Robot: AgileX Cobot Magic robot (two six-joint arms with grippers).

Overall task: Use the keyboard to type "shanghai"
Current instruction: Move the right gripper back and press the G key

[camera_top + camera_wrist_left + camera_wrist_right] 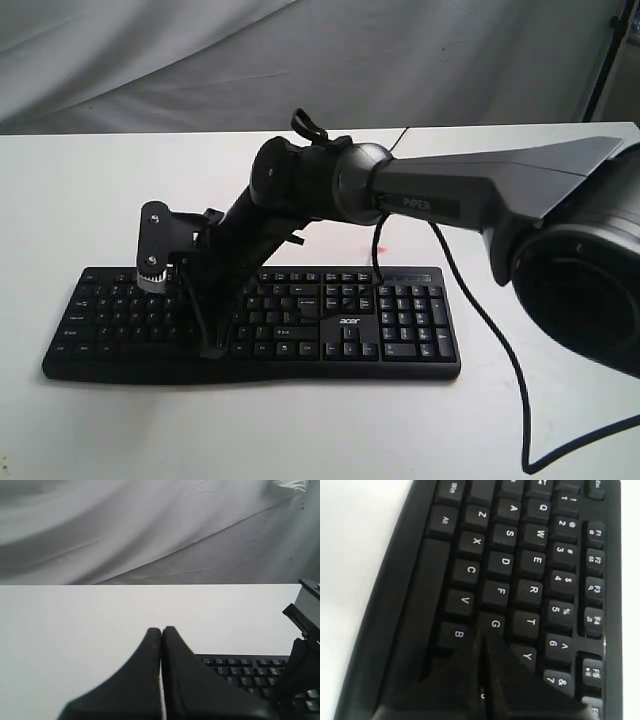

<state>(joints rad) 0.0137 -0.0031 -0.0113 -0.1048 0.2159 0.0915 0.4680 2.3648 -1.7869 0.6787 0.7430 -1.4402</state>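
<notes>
we see the keyboard (340, 320) lying flat on the white table (300, 430). the right gripper (483, 635) is pinched closed, its tip at the g key (495, 624), perhaps touching it. the left gripper (161, 630), also closed and empty, hangs near the keyboard.

Matt black plastic keyboard (300, 330) lies on a smooth white table (90, 200).

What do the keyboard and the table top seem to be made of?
The keyboard looks like matte black plastic: moulded keys with printed white legends. The table top seems a smooth white laminate or painted board; its plain even surface leaves this open.
</notes>
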